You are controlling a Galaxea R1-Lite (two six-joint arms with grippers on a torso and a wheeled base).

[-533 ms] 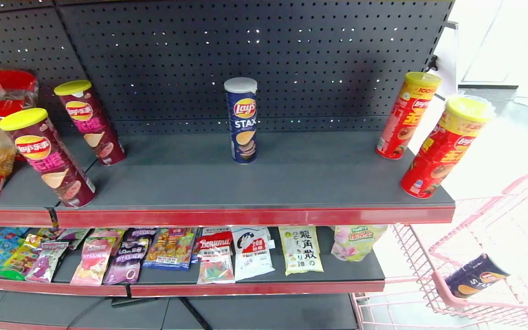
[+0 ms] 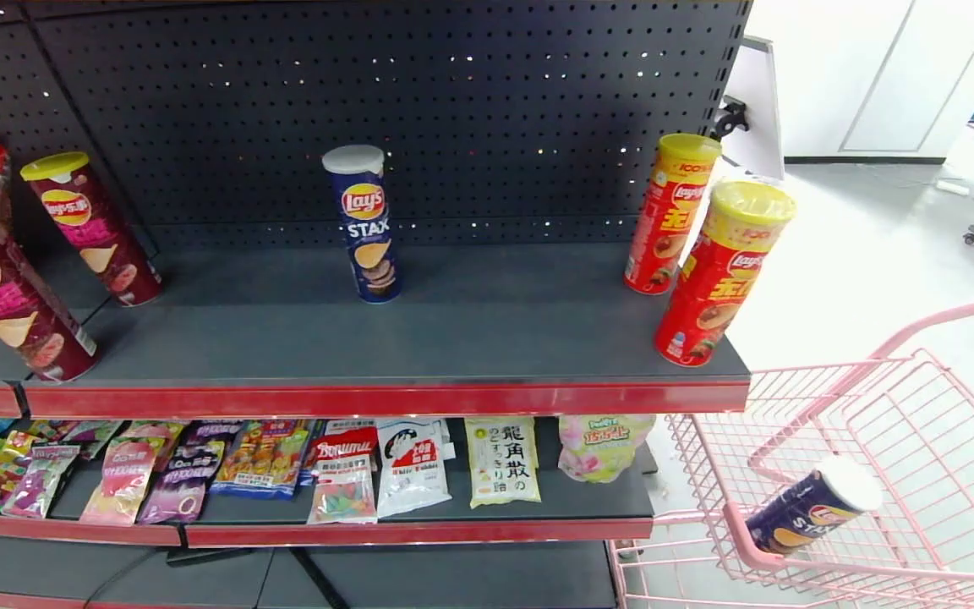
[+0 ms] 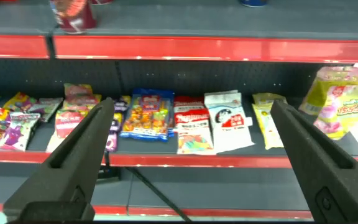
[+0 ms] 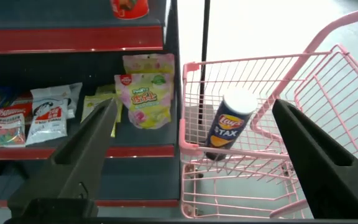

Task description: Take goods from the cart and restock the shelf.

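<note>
Right gripper (image 4: 194, 104) spread wide, your black wedge fingers (image 4: 73, 162) empty | left gripper (image 3: 191, 104) likewise released | blue cylindrical can (image 4: 229, 127), white-lidded, lies in pink wire cart (image 4: 260, 61) | matte grey shelf (image 2: 453, 338)

Matt shelf (image 2: 495, 330), wire cart (image 2: 739, 537) (glossy)

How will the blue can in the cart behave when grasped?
The blue can is a smooth cylinder lying tilted, so it may roll or slip. It looks stiff and probably light. Resting against the cart wires, it may shift.
</note>
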